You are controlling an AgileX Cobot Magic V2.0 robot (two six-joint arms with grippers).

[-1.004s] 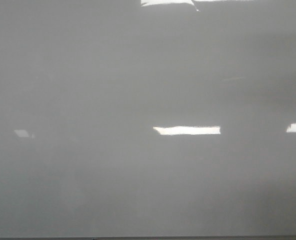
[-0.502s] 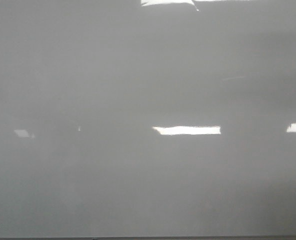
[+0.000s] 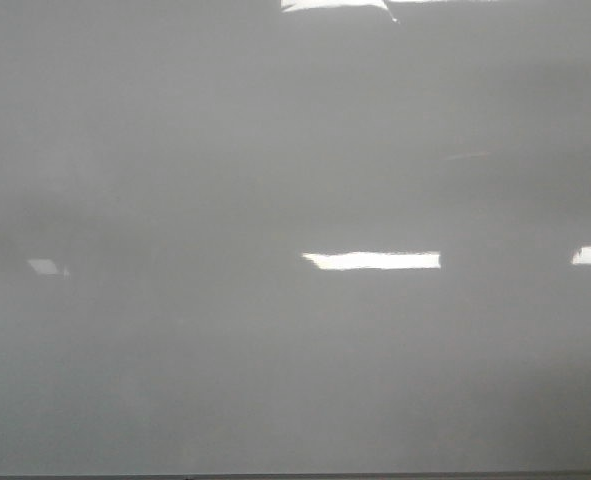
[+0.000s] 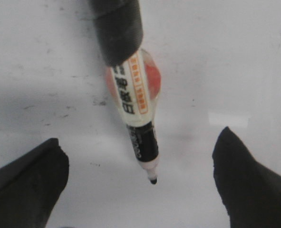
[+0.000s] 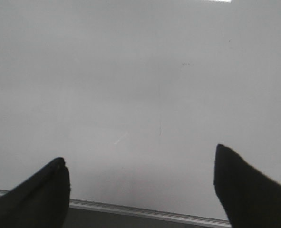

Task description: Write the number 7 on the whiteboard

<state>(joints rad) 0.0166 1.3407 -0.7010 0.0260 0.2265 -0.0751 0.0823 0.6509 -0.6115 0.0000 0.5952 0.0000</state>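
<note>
- We are seeing no number 7 yet on the whiteboard [image 3: 175, 150], which is filling the front view; all the writing is remaining.
- Our left gripper [image 4: 140, 183] is gaping wide around an uncapped marker [image 4: 135, 104], gripping nothing.
- Our right gripper [image 5: 140, 185] is hanging open, empty.

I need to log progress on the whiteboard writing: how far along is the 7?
Nothing is written yet: the whiteboard shows only light reflections. A marker lies uncapped between the left fingers, which are spread apart and not gripping it. The right fingers are empty. Grasping and all the writing remain.
</note>
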